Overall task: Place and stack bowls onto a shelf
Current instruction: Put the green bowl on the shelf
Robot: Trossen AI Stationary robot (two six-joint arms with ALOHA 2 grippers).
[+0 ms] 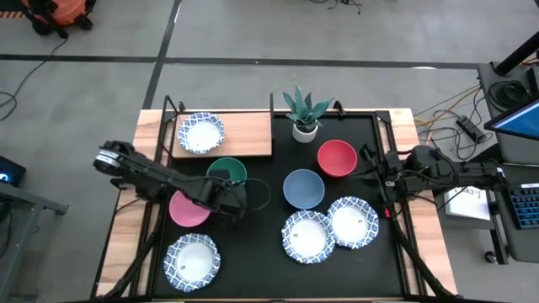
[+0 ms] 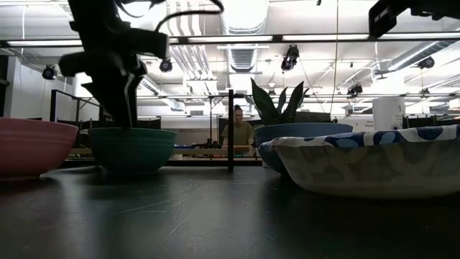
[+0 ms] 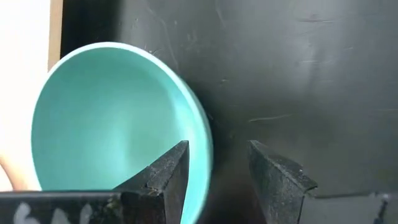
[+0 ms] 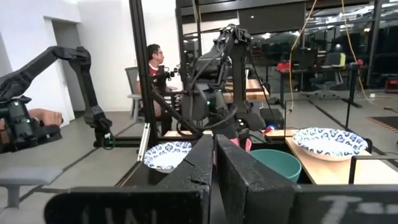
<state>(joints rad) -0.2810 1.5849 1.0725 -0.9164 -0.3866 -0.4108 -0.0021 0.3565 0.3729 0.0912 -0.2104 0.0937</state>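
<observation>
The green bowl [image 1: 226, 172] is being straddled at its rim by the left gripper [image 1: 238, 199], left of centre in the high view, just below the shelf [image 1: 244, 135]. In the left wrist view the bowl's rim [image 3: 202, 140] is being bracketed by the two dark fingers [image 3: 171, 177], one over the bowl's inside and one outside; the fingers are being held apart, and contact with the rim cannot be told. In the low view the green bowl [image 2: 131, 148] is being shown resting on the black tabletop [image 2: 215, 216], with the left arm coming down onto it from above.

The pink bowl [image 1: 189, 209] is being seen just beside it, toward the lower left. One patterned bowl [image 1: 200, 133] is being carried by the shelf at the upper left. The blue bowl [image 1: 303, 188] is being shown at centre, the red bowl [image 1: 337, 157] to its upper right. Two patterned bowls [image 1: 330, 229] are being shown overlapping at lower centre-right, and another patterned bowl [image 1: 192, 261] at lower left.

The right gripper [image 1: 370, 160] is being held at the table's right edge, its fingers [image 4: 239, 174] pressed together on nothing. A potted plant [image 1: 305, 114] is being seen at upper centre. A seated person [image 2: 238, 131] is being seen in the room beyond.
</observation>
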